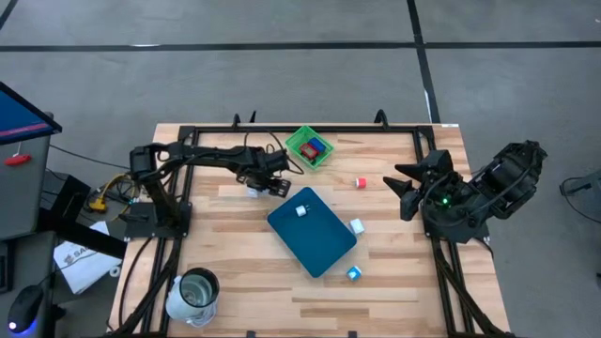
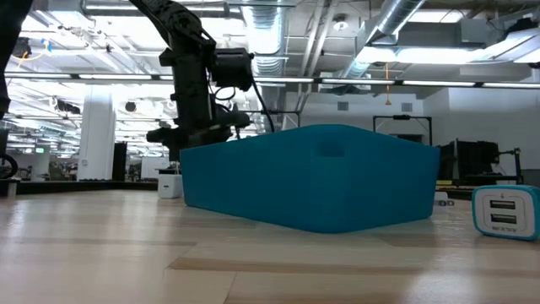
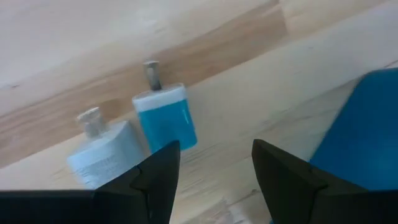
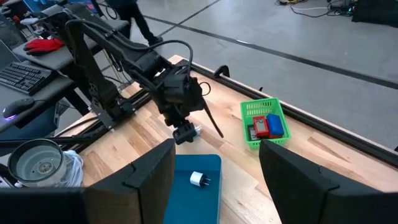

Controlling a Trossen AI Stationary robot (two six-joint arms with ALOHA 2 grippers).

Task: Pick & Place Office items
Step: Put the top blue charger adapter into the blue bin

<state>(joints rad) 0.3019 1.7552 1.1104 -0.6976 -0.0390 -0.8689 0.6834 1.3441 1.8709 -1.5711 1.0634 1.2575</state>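
A: Which items sit at my left tool [image 1: 265, 184]?

B: Two smooth, boxy plug adapters [image 3: 163, 117], white and blue with metal prongs, lie on the pale wood-grain bench [image 1: 394, 282] just beyond its fingertips, beside the teal tray [image 1: 312, 231].

A: Tool states?

B: Left parted, gripping nothing; right tool [image 1: 402, 185] parked at the bench edge, jaws apart, empty.

Your worktop [image 1: 394, 282]: wooden | on it you see teal tray [image 1: 315, 235], green basket [image 1: 305, 141], scattered office items [image 1: 354, 273], metal cup [image 1: 192, 296]
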